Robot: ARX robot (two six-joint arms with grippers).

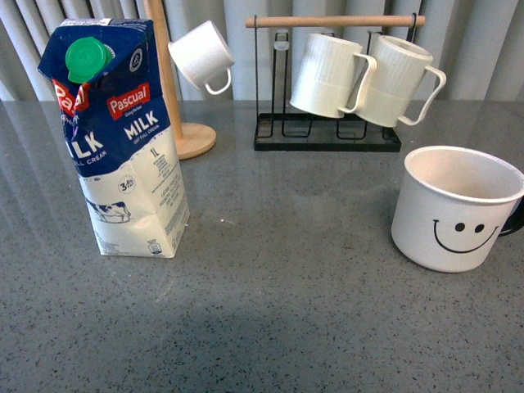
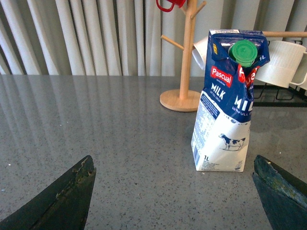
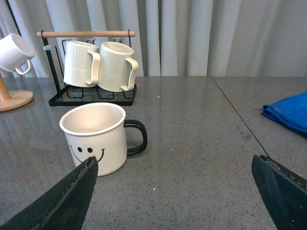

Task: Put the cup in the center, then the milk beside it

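The cup (image 1: 453, 209), a wide white mug with a black smiley face and black handle, stands upright at the right side of the grey table; the right wrist view shows the cup (image 3: 96, 136) too. The milk (image 1: 119, 139), a blue-and-white Pascual carton with a green cap, stands upright at the left. Neither arm shows in the front view. My left gripper (image 2: 175, 191) is open, and the milk (image 2: 228, 103) stands beyond it, off to one side. My right gripper (image 3: 172, 191) is open, with the cup just past one fingertip (image 3: 72, 194). Nothing lies between either pair of fingers.
A black rack (image 1: 327, 131) with a wooden bar holds two ribbed white mugs (image 1: 364, 78) at the back. A wooden mug tree (image 1: 176, 106) carries a small white cup (image 1: 202, 56). A blue cloth (image 3: 290, 112) lies on the table on the handle side of the cup.
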